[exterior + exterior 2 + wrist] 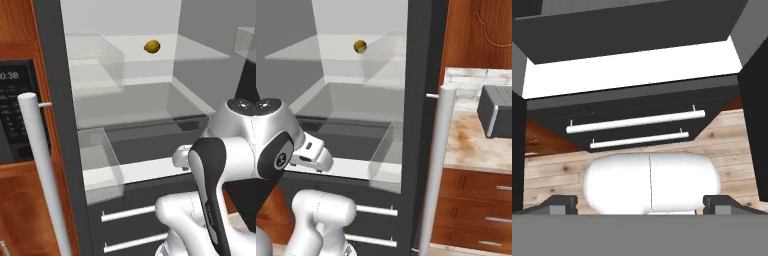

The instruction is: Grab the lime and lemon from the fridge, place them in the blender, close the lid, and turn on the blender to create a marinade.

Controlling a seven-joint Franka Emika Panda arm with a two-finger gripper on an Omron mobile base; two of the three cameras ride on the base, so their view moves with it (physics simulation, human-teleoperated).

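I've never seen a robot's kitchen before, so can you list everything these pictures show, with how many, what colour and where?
lemon: one, yellow, on the fridge's upper glass shelf.
fridge: one, dark grey frame, white inside, doors open.
glass shelves: two, clear, upper half of the fridge.
door bins: several, clear, on both open doors.
fridge door handles: two, white, one on each door.
drawer handles: two, white, on the fridge's dark lower drawers.
microwave: one, black, left of the fridge.
toaster: one, dark grey, on the counter at right.
arm: one, white and dark.
gripper: one, jaws wide open, empty.
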